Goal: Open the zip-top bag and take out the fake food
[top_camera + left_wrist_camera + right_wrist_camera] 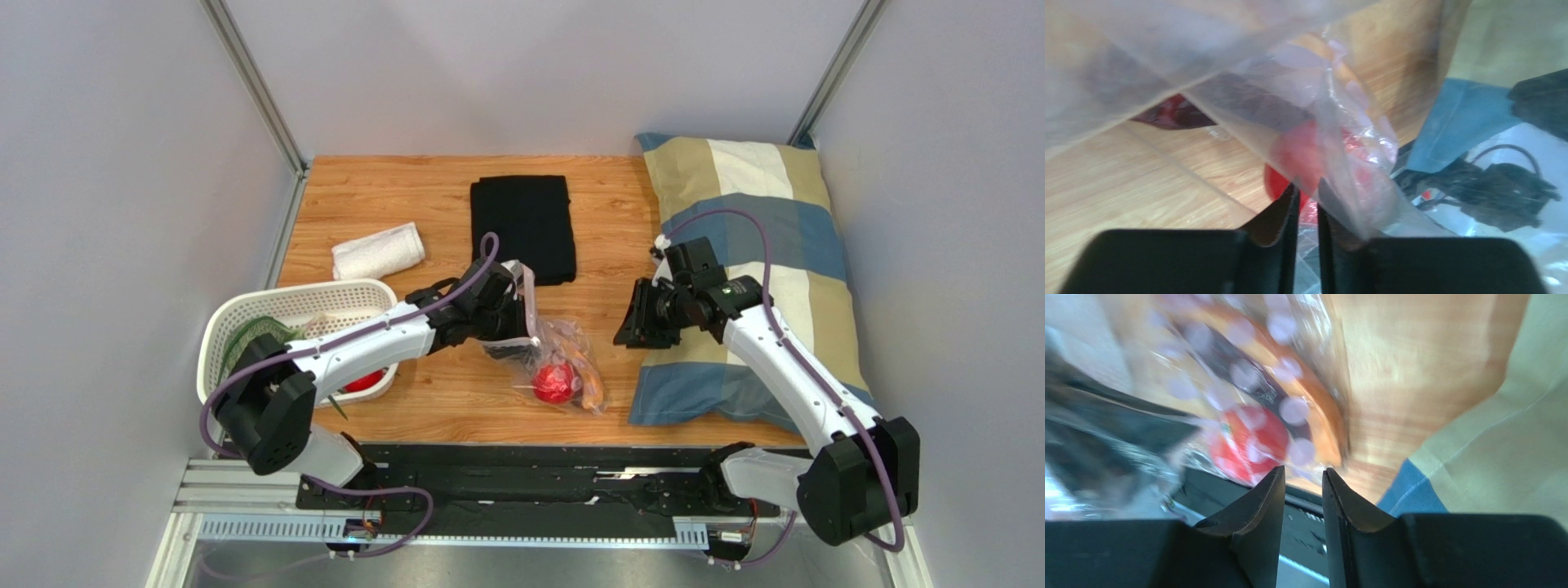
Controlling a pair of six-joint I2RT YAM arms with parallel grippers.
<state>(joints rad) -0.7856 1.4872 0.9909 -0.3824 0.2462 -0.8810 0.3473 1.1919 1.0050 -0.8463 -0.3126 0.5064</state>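
Clear crinkly zip-top bag with pale pink dots point(558, 349) hangs just above the wooden surface point(405, 196) near its front middle, pinkish zip strip end raised, sagging end touching or almost on the wood. Inside at the low end: one red round toy fruit point(553, 384) and an orange elongated toy piece point(593, 392) just beside it, both seen through the film from the right wrist too point(1250, 444). Left jaws nearly together, clamped on a fold of the bag's plastic point(1333, 110) up by the strip, carrying the bag. Right jaws a little apart, nothing between them, off to the bag's right over the edge of the plaid blue-and-beige pillow point(761, 221), not touching the bag. White perforated plastic basket point(307, 294) at the left holds a green leafy toy bunch point(255, 333) and something red point(363, 384), likely the other fruit. Judgement: bag seems opened and partly emptied, step in hand is removal of the last two pieces. Can't tell how wide the mouth gapes. Next move probably needs the right jaws widened, brought in through the mouth onto the red fruit while the left keeps the bag up; thin film may bunch in the way
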